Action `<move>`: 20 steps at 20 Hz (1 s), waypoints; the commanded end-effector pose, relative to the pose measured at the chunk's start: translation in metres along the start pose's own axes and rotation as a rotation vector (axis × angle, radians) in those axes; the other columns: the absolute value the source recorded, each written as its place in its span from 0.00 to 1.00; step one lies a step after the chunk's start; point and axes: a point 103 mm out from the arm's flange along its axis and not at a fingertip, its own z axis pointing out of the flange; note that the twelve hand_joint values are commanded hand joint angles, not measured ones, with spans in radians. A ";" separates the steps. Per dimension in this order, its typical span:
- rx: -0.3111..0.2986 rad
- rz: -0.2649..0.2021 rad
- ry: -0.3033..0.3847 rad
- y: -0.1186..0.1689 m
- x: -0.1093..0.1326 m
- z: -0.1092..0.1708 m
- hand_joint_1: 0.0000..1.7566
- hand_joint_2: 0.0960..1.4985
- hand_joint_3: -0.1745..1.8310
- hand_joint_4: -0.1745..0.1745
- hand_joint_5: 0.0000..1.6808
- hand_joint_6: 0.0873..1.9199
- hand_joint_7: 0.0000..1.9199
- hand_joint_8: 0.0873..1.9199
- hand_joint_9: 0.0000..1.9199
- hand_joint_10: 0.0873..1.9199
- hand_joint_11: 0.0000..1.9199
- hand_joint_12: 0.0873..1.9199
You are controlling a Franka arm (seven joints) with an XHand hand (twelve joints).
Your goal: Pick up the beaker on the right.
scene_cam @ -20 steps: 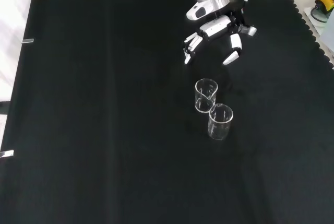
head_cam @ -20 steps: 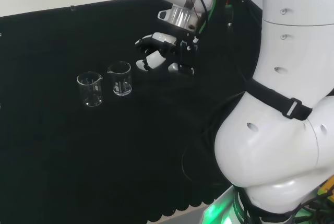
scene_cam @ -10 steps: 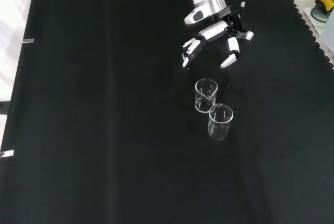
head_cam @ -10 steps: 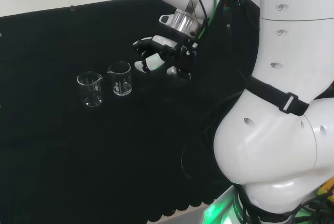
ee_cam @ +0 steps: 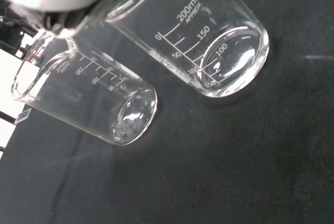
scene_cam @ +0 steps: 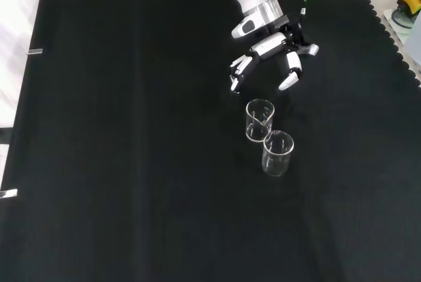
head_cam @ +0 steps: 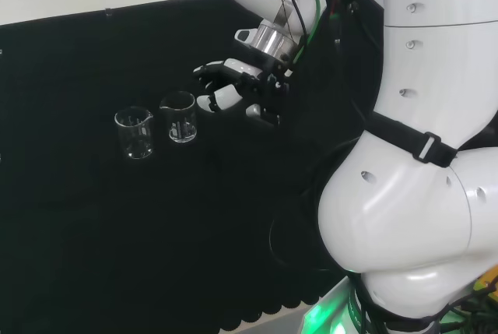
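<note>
Head view, left of frame centre: 2 empty beakers side by side on table [head_cam: 93, 217] | right beaker [head_cam: 179, 117] is target | hand [head_cam: 233, 91] just right of it, fingers [head_cam: 208, 101] spread, holding nothing, presumably set to close around it.

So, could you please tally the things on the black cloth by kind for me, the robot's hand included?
Clear glass beakers: 2, the one nearer the hand and the farther one, both upright and empty.
Black and white robot hand: 1, open, above the cloth, short of the beakers.
Total: 3
</note>
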 end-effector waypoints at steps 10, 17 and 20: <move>0.029 -0.039 0.099 0.003 -0.003 0.015 0.50 0.18 0.67 0.39 0.20 0.00 0.15 0.26 0.23 0.28 0.00 0.67; 0.011 -0.056 0.118 0.003 -0.004 0.019 0.50 0.18 0.67 0.39 0.20 0.00 0.15 0.26 0.23 0.28 0.00 0.66; 0.008 -0.058 0.120 0.004 -0.005 0.020 0.50 0.18 0.66 0.39 0.20 0.00 0.15 0.26 0.23 0.28 0.00 0.66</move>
